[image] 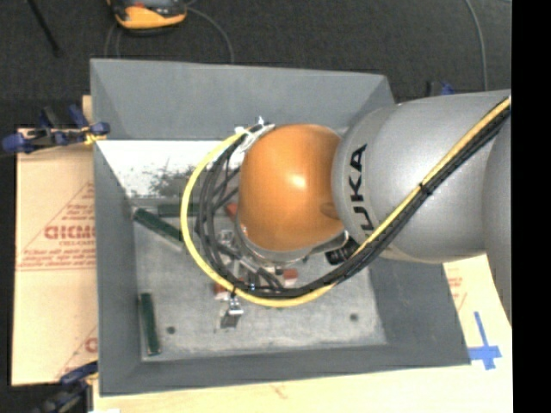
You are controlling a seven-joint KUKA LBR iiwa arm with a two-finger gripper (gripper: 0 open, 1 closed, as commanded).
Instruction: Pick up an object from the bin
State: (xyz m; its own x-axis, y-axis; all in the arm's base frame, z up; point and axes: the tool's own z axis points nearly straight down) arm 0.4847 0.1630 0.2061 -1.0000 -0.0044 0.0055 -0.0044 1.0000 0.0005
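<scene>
Dark green stick is seen by the bin's left edge, apart from the gripper, whose state cannot be told; bare floor might be closed on instead

Grey metal bin, 4 sloped walls down to a flat, speckled floor. Dark scuff marks on back-left wall. At least 3 dark green strips on the floor: short flat strip at front-left, just beside left wall foot, lengthwise along it; longer strip further back on the left, lying diagonal, right end hidden under the arm's cables; third just behind it, crosswise at back wall foot. The first 2 well apart, not touching. 2 small dark spots on front floor, kind unclear. Floor centre covered from view.
</scene>
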